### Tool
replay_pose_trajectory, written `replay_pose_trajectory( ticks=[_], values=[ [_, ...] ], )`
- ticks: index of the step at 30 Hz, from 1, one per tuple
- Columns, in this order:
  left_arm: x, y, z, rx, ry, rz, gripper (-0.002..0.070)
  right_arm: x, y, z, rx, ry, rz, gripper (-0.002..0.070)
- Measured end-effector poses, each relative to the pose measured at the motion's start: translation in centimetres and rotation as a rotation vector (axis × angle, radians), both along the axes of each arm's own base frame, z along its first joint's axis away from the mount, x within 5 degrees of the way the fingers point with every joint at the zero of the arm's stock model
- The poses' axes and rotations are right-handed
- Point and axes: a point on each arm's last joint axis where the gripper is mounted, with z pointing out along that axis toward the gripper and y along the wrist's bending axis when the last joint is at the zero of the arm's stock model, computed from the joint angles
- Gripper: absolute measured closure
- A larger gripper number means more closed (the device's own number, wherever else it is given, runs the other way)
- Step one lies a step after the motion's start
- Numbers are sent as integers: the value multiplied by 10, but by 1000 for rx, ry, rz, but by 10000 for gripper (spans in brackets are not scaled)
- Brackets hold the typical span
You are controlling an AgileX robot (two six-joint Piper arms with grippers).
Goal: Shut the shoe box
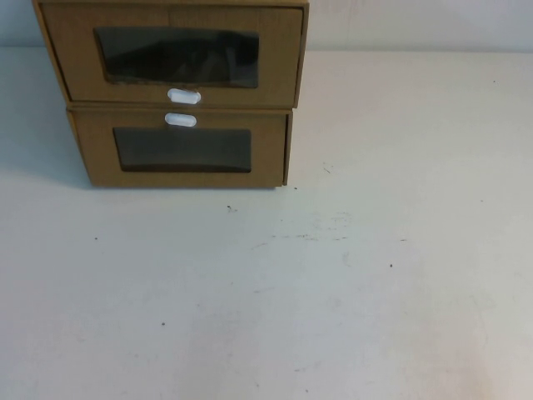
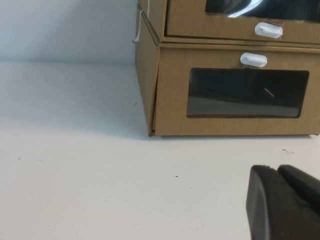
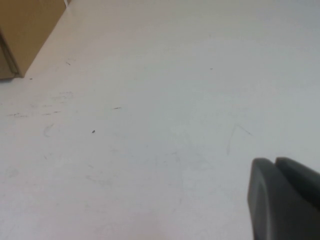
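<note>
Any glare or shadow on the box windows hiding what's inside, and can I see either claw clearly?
High view: the shoe box window is dark, contents unreadable; shadow falls on the table left of the stack; neither claw visible. Left wrist view: a bright streak in the top window, the lower box window dim; left claw a dark blur. Right wrist view: even light, right claw blurred.

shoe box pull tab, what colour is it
White, on the brown shoe box; pull tab shows best in left wrist view.
</note>
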Motion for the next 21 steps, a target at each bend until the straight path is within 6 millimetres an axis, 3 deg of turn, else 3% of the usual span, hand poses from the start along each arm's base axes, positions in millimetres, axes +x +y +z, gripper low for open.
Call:
replay_pose_trajectory(
  ticks=[15, 21],
  values=[
    [0, 0, 0, 10, -4, 3, 680, 0, 0, 0, 0, -2, 0, 687],
    [0, 5, -1, 105, -6, 48, 680, 0, 0, 0, 0, -2, 0, 687]
  ],
)
